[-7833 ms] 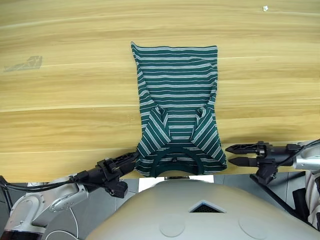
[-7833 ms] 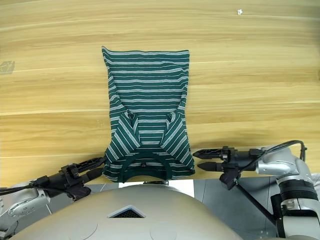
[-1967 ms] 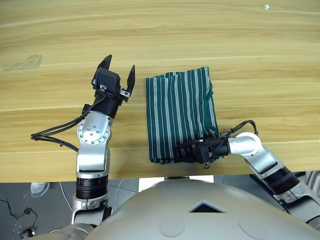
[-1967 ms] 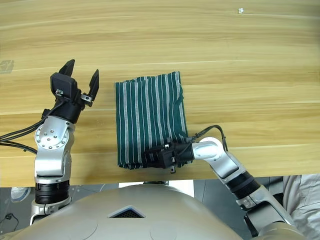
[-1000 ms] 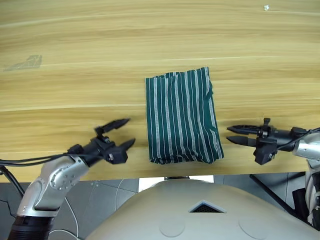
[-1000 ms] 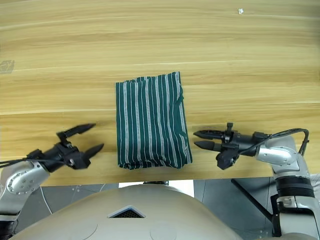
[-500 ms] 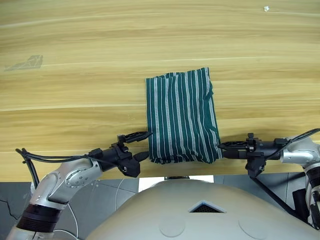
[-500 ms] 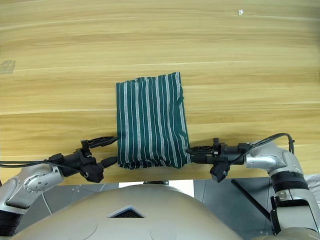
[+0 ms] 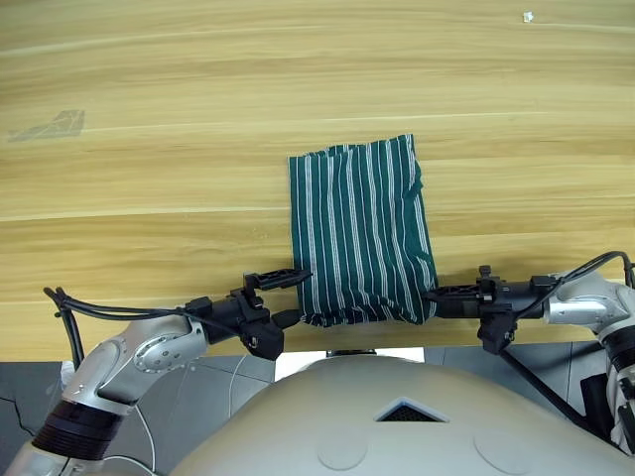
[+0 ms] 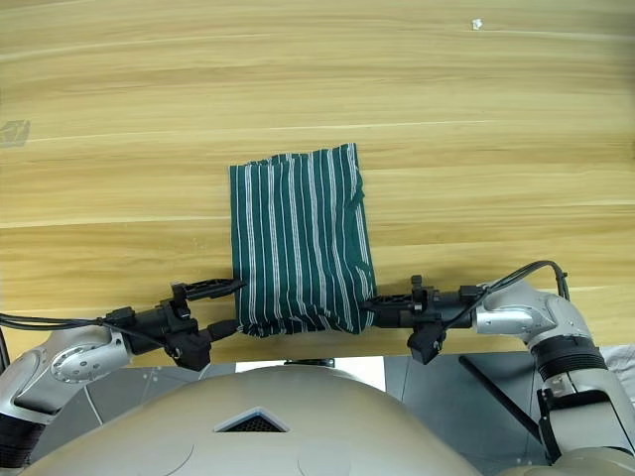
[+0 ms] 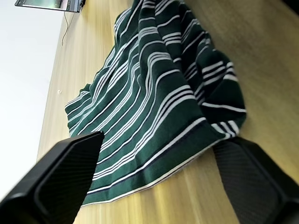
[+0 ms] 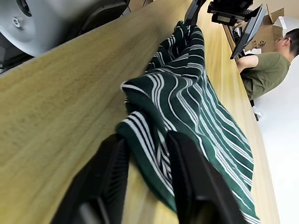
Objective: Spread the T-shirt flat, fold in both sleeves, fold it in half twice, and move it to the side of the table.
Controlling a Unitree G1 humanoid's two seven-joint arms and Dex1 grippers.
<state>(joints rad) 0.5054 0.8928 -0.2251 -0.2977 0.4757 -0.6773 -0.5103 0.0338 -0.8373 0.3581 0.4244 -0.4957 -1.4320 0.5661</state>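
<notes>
One folded green, white-striped cotton T-shirt (image 9: pixel 362 233) lies at the light wooden desk's (image 9: pixel 149 149) near edge; wrist views reveal right gripper (image 9: pixel 429 295) pinching its corner, left gripper (image 9: pixel 296 296) splayed.

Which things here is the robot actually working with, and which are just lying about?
In the job: striped T-shirt, left claw, right claw, table.
Lying about: small white scrap, grey mark on the wood.
</notes>
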